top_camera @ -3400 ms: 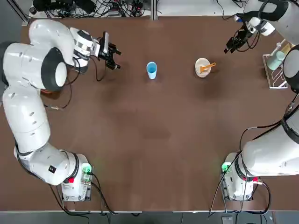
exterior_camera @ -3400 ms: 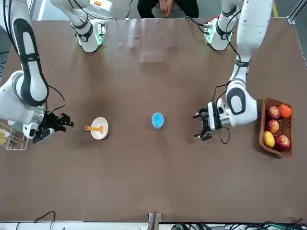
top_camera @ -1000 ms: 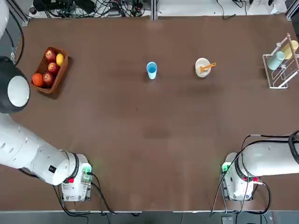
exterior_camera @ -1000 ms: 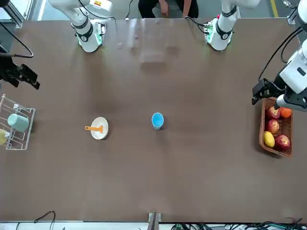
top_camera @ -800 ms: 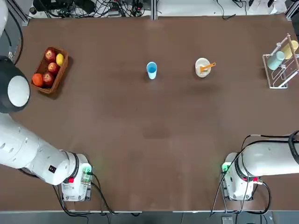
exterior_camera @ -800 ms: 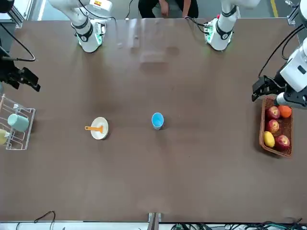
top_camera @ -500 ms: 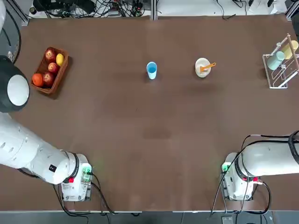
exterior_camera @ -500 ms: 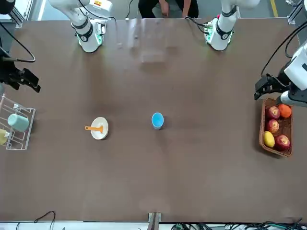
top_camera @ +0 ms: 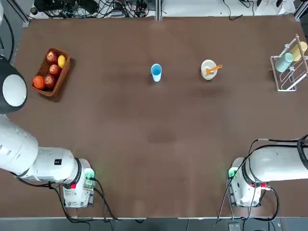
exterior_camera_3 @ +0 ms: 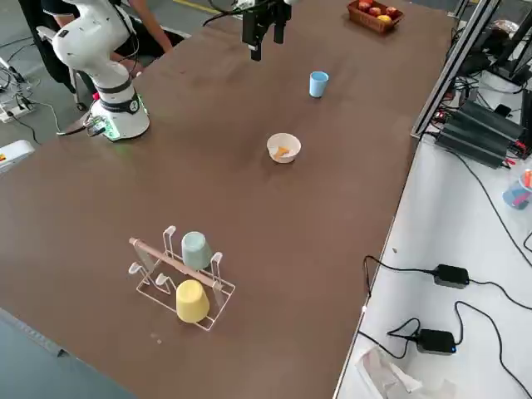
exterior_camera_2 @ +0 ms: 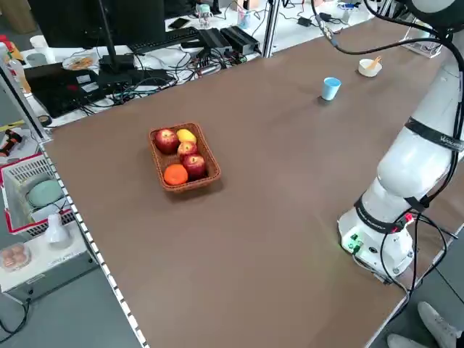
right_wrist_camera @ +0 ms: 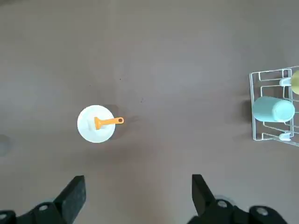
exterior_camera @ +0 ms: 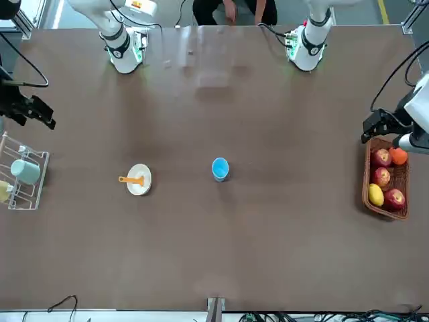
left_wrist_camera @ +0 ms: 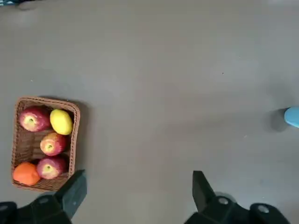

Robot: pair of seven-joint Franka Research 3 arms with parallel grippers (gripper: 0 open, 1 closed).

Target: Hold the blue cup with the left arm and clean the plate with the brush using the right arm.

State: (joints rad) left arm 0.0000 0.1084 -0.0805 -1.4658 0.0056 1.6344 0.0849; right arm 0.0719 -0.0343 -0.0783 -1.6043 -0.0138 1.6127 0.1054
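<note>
The blue cup (top_camera: 156, 72) stands upright at the far middle of the table, also seen in the front view (exterior_camera: 220, 168). To its right the white plate (top_camera: 208, 70) holds the orange brush (top_camera: 214, 69), whose handle sticks over the rim. My left gripper (left_wrist_camera: 138, 186) hangs open high above the table's left side, next to the fruit basket, far from the cup (left_wrist_camera: 293, 116). My right gripper (right_wrist_camera: 138, 186) is open too, high over the right side, looking down on plate (right_wrist_camera: 96, 123) and brush (right_wrist_camera: 108, 122). Both grippers are empty.
A wicker basket of fruit (top_camera: 50, 72) sits at the far left. A white wire rack (top_camera: 288, 62) with a pale green and a yellow cup stands at the far right edge. A person (exterior_camera: 228, 10) is behind the arms' bases.
Both grippers have lifted away from the cup and plate, out to the table's sides. Over the last second the left gripper drifted a little farther outward. Cup, plate and brush have not moved.
</note>
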